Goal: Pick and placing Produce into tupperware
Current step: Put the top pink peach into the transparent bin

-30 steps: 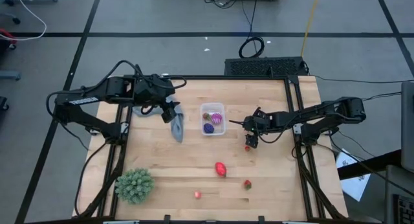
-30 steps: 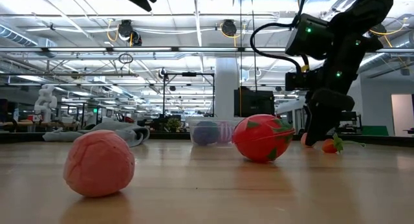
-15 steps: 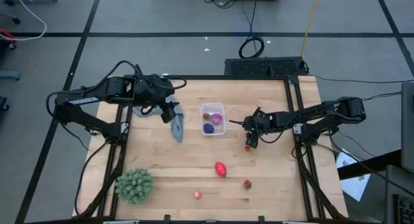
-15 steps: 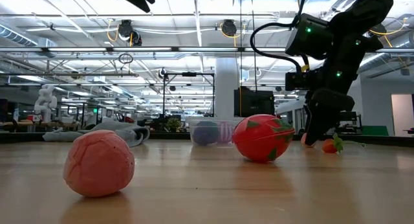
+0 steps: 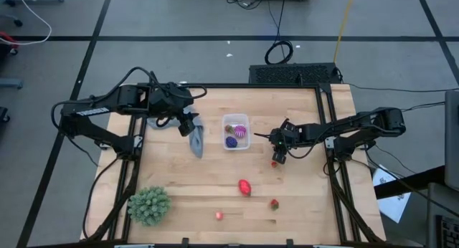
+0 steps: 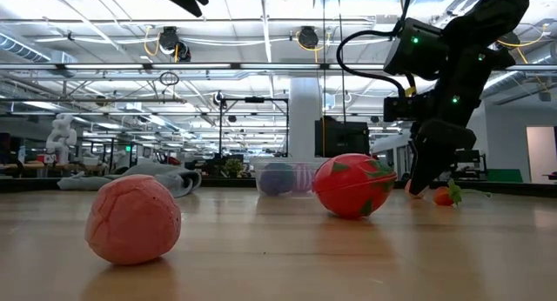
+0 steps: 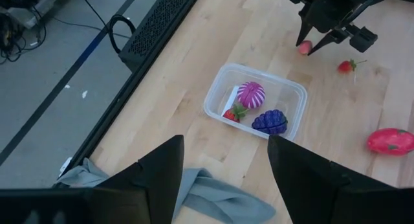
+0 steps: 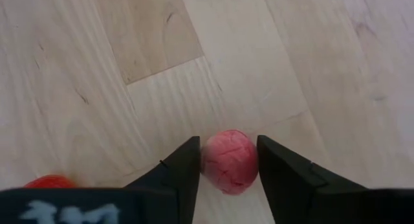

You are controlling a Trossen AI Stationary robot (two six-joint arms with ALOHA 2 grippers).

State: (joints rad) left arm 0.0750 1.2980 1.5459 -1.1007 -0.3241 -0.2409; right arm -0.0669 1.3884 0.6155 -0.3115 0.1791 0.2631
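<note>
I see my right gripper (image 8: 226, 160) pinching a wrinkled pink berry (image 8: 229, 160) on the pale wood table (image 5: 215, 180), right of the clear rounded tupperware (image 5: 236, 132). Farther off, my left gripper (image 7: 223, 179) hangs part-spread above the crumpled grey cloth (image 5: 196, 140).

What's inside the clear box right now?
The clear box holds three toy fruits: a magenta spiky one, a dark purple one and a small red berry. Nothing else shows in it, though something tiny could hide beneath them.
</note>
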